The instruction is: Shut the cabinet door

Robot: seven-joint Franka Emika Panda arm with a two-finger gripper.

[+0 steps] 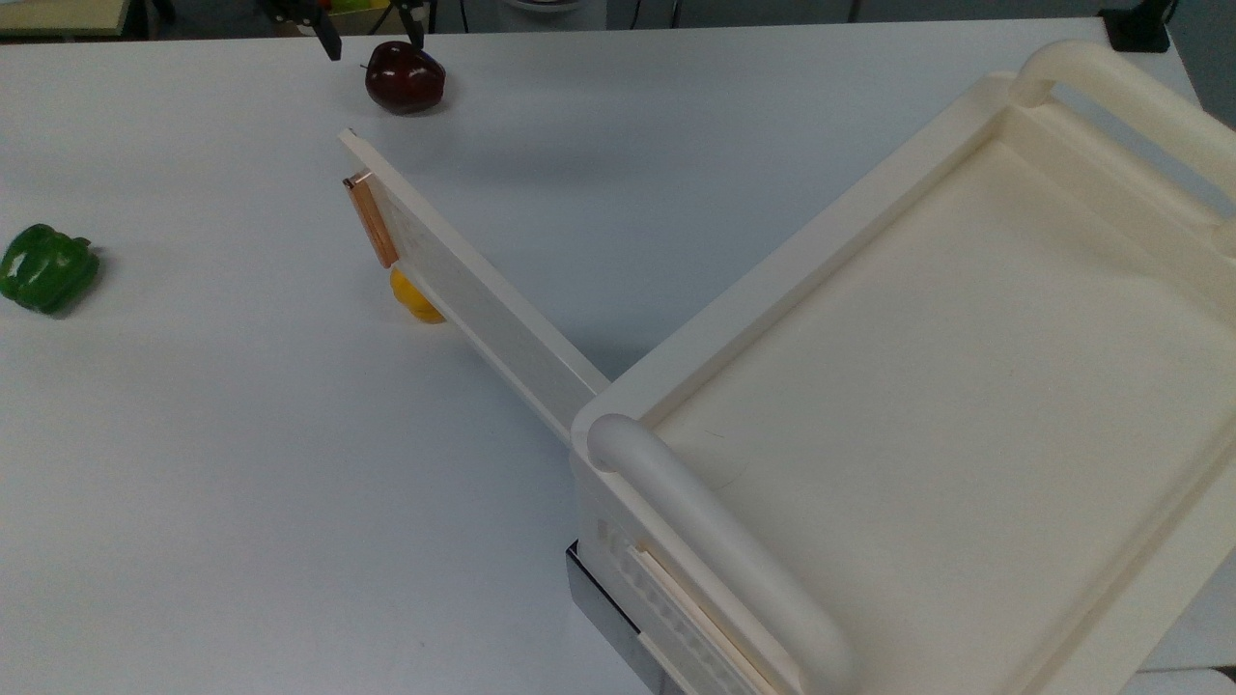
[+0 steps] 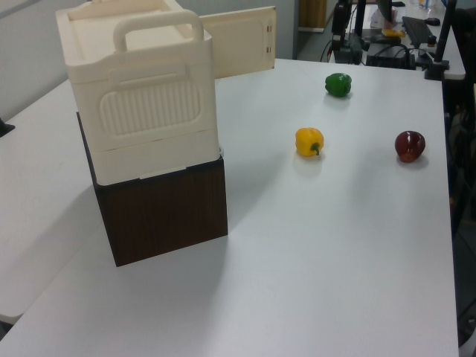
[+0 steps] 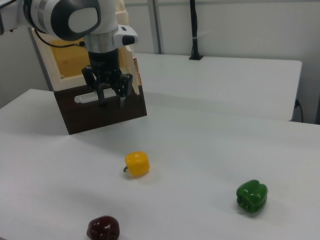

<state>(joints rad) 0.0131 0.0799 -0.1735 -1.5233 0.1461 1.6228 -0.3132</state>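
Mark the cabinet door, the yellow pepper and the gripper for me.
cabinet door (image 1: 483, 319): top view, middle of the panel's upper edge.
yellow pepper (image 3: 137, 164): right view, centre of its body.
gripper (image 3: 111, 101): right view, midway between its open fingertips.
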